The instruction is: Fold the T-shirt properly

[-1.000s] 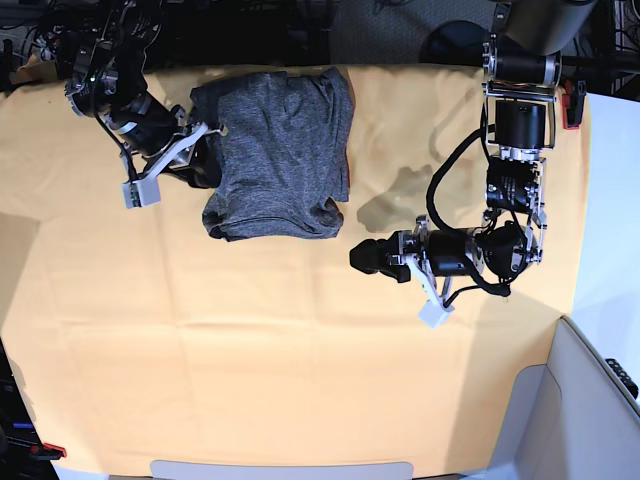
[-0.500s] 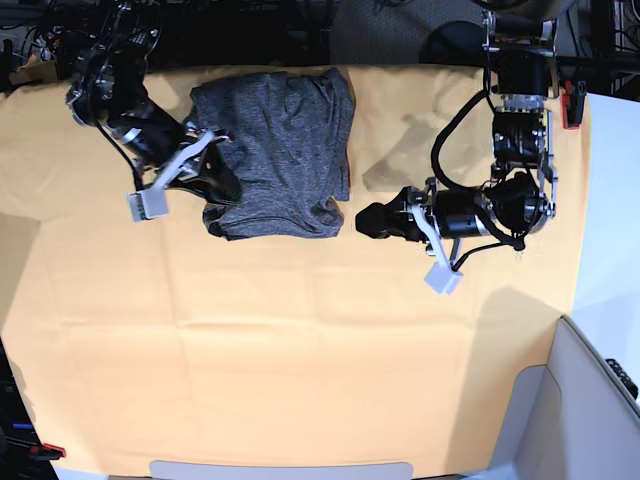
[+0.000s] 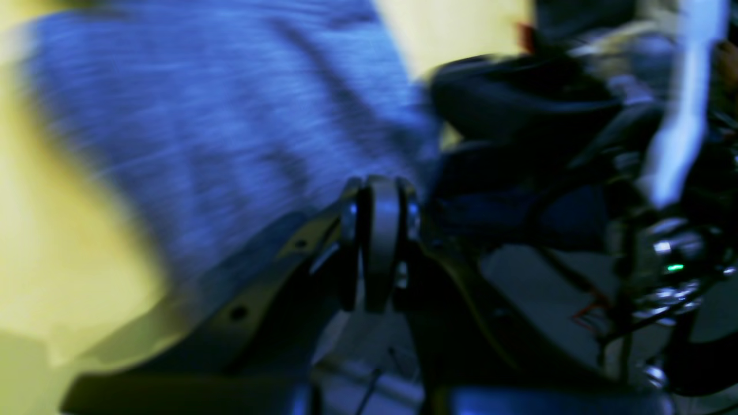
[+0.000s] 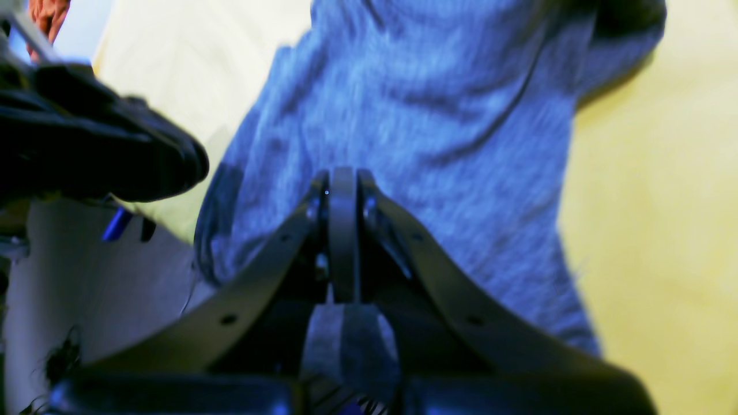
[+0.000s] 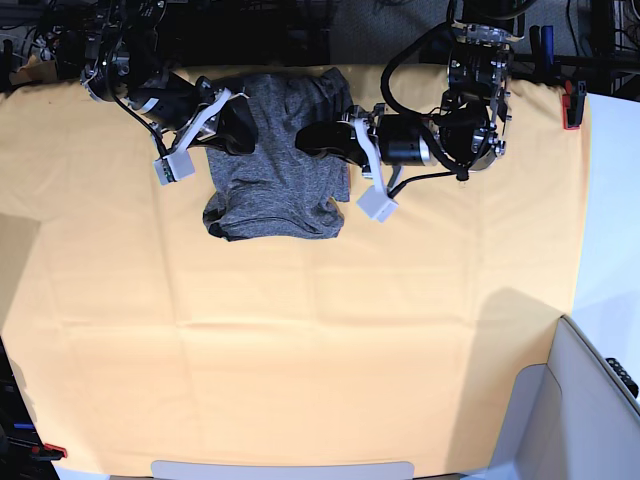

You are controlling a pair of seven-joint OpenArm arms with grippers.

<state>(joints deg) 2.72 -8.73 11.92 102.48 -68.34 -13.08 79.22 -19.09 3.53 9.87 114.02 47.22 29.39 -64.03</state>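
The bench (image 5: pixel 300 380) is lying under a yellow-orange cloth (image 5: pixel 120 300) that is covering almost all of its top, with light creases running across it. On the far part of this cloth, a little left of the middle in the base view, the T-shirt (image 5: pixel 275 185) is lying as a folded, somewhat bunched dark grey bundle; its near edge is rolling over itself in a thick fold, and its far edge is reaching close to the back border of the bench. Both arms are reaching over the shirt from opposite sides. The left arm (image 5: pixel 470 100) is coming in from the right side of the base view, and its left tool (image 5: pixel 312 138) is sitting over the far right part of the T-shirt. In the left wrist view this left tool (image 3: pixel 380 202) is clenched, its fingers pressed flat together with no gap, and the grey fabric (image 3: pixel 219 127) is lying just beyond the tips; the picture is too blurred to tell whether any cloth is pinched there. The right arm (image 5: pixel 125 75) is coming in from the left side of the base view, and the right tool (image 5: pixel 238 128) is resting over the far left part of the shirt. In the right wrist view the right tool (image 4: pixel 343 184) is also clenched, and the fabric (image 4: pixel 450 115) is spreading around and past its tips, but a pinched fold is not clearly visible.
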